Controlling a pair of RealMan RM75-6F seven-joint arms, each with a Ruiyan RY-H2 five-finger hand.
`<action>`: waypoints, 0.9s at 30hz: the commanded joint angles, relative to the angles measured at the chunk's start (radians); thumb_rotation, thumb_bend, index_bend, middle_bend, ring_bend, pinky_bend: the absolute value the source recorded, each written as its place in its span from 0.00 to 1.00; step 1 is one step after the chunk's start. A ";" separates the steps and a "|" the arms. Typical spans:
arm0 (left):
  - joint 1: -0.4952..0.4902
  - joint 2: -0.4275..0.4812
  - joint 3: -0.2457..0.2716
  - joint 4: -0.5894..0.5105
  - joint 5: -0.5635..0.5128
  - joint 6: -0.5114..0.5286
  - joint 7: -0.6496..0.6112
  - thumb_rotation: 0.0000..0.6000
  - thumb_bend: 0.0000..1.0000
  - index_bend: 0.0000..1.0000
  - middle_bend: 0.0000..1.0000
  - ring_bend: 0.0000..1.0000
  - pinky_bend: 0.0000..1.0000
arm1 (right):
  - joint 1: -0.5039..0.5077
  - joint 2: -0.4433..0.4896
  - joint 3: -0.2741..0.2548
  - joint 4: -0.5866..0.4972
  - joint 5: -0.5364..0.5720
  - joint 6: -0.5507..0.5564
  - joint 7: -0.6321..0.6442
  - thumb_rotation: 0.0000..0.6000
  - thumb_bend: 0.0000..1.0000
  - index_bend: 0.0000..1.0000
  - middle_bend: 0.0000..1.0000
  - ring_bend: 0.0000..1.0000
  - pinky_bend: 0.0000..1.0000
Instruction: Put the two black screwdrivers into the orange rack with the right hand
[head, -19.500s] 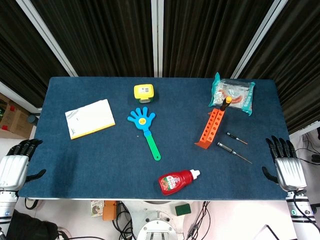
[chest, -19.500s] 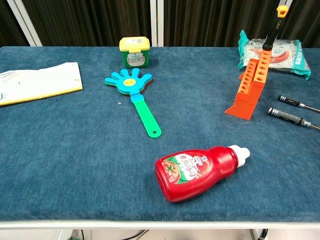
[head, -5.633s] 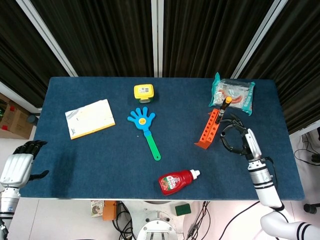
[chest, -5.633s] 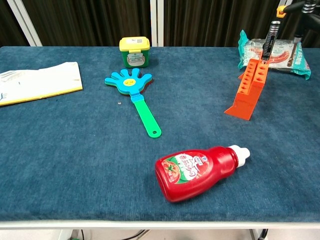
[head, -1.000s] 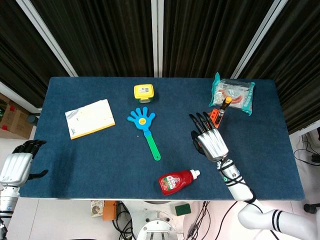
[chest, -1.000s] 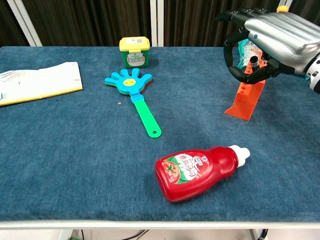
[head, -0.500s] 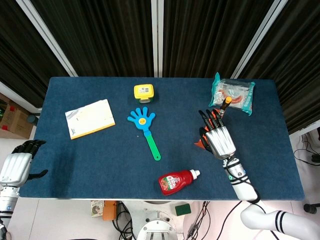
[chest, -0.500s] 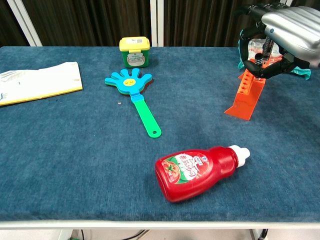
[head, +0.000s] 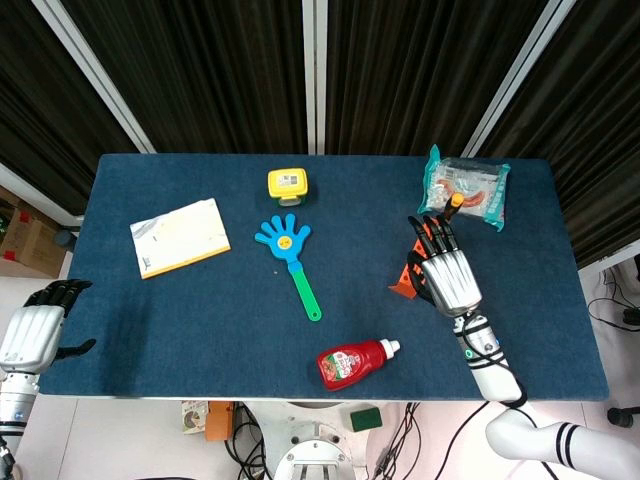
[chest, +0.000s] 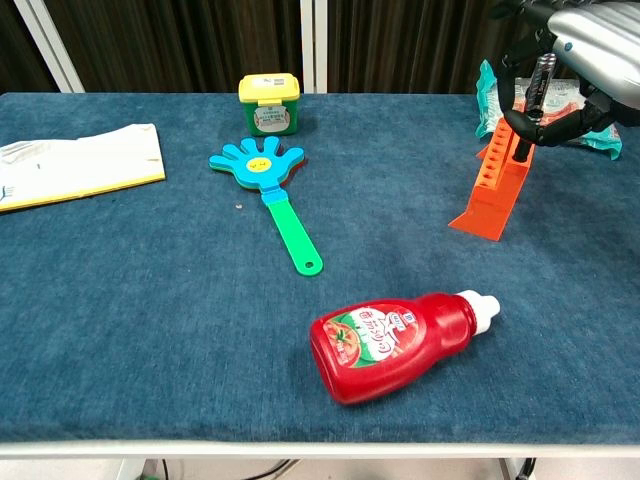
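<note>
Right hand (chest: 575, 60): above the orange rack (chest: 497, 180), fingers curved around an upright black screwdriver (chest: 541, 85) standing in the rack's far end; actual contact not discernible | Left hand (head: 30, 330): off the table's (head: 200, 320) near-left corner, holding nothing, fingers apart

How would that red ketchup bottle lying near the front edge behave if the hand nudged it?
The ketchup bottle lies on its side and looks rounded, so a sideways nudge would probably roll it. Its glossy plastic label may be slippery under fingers. The blue cloth-like table would likely slow any roll.
</note>
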 joint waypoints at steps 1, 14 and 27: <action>0.000 0.000 0.000 0.000 0.000 -0.001 0.000 1.00 0.01 0.18 0.20 0.14 0.26 | -0.011 0.018 -0.004 -0.020 -0.026 0.030 0.026 1.00 0.47 0.63 0.02 0.00 0.00; 0.006 -0.001 0.003 -0.003 0.010 0.014 0.002 1.00 0.01 0.18 0.20 0.14 0.26 | -0.227 0.217 -0.111 -0.044 -0.210 0.360 0.230 1.00 0.47 0.63 0.05 0.00 0.00; 0.009 -0.014 0.006 -0.011 0.018 0.026 0.038 1.00 0.01 0.18 0.20 0.14 0.26 | -0.405 0.185 -0.252 0.459 -0.201 0.415 0.640 1.00 0.28 0.03 0.00 0.00 0.00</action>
